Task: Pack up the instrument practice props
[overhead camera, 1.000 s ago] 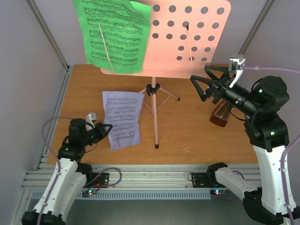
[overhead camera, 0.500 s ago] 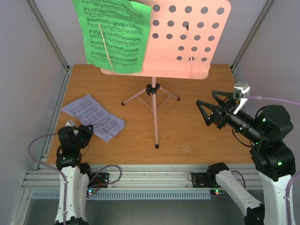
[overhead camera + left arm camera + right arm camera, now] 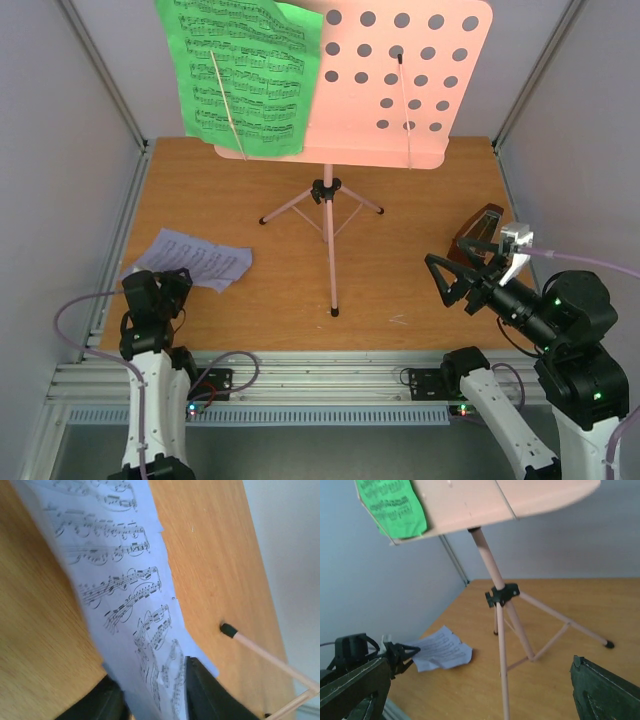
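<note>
The pink tripod music stand (image 3: 330, 215) stands mid-table, its perforated desk (image 3: 400, 80) holding a green music sheet (image 3: 245, 75). A white music sheet (image 3: 195, 260) lies at the left, its near corner being released by my left gripper (image 3: 165, 285); in the left wrist view the sheet (image 3: 115, 580) runs up between the black fingers (image 3: 205, 690). My right gripper (image 3: 450, 280) is open and empty above the table's right front. The reddish-brown metronome (image 3: 480, 232) stands just behind it. The right wrist view shows the stand's pole (image 3: 502, 655) and the white sheet (image 3: 440, 652).
Grey walls close the cell at left, right and back. A metal rail (image 3: 300, 375) runs along the near table edge. The stand's three legs (image 3: 290, 205) spread over the middle of the wooden table (image 3: 400, 290).
My left gripper has pulled the white sheet left and toward the near edge, crumpling it. My right arm has drawn back toward the front, uncovering the metronome, which stays on the table.
</note>
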Controlling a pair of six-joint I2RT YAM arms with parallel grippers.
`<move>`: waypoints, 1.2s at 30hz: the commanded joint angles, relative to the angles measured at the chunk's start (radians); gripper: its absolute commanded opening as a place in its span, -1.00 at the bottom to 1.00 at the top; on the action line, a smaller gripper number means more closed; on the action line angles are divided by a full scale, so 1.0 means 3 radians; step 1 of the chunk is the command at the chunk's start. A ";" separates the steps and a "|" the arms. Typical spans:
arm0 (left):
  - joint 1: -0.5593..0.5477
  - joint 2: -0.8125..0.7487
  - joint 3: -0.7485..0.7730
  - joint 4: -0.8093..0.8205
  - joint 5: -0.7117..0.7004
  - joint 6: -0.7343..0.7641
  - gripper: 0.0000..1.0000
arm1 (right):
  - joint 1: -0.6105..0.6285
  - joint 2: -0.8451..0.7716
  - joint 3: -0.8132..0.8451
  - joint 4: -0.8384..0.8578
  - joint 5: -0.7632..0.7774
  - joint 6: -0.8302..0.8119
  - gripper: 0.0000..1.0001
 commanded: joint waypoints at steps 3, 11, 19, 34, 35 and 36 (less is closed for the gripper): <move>0.0021 -0.0187 0.0157 -0.0159 -0.0133 0.0121 0.14 | -0.0003 -0.0195 -0.0089 -0.0332 0.0074 0.0146 0.97; 0.0021 -0.0442 0.0610 -0.0936 -0.0703 0.0324 0.99 | -0.0004 -0.0323 -0.0148 -0.0410 0.0117 0.0127 0.97; 0.0021 -0.0441 0.1315 -0.1159 -0.0823 0.0638 0.99 | -0.0006 -0.0337 -0.0279 -0.0363 0.0000 0.0170 0.97; -0.0246 0.0631 0.2629 -0.1165 0.1411 0.1671 0.52 | -0.0002 -0.0326 -0.0402 0.0738 -0.0515 0.0472 0.97; -0.0297 0.0655 0.2749 -0.1219 0.1414 0.1759 0.52 | -0.0003 -0.0256 -0.0391 0.0880 -0.0584 0.0498 0.97; -0.0348 0.0667 0.2838 -0.1221 0.1464 0.1777 0.53 | -0.0007 -0.0125 -0.0363 0.1002 -0.0672 0.0515 0.97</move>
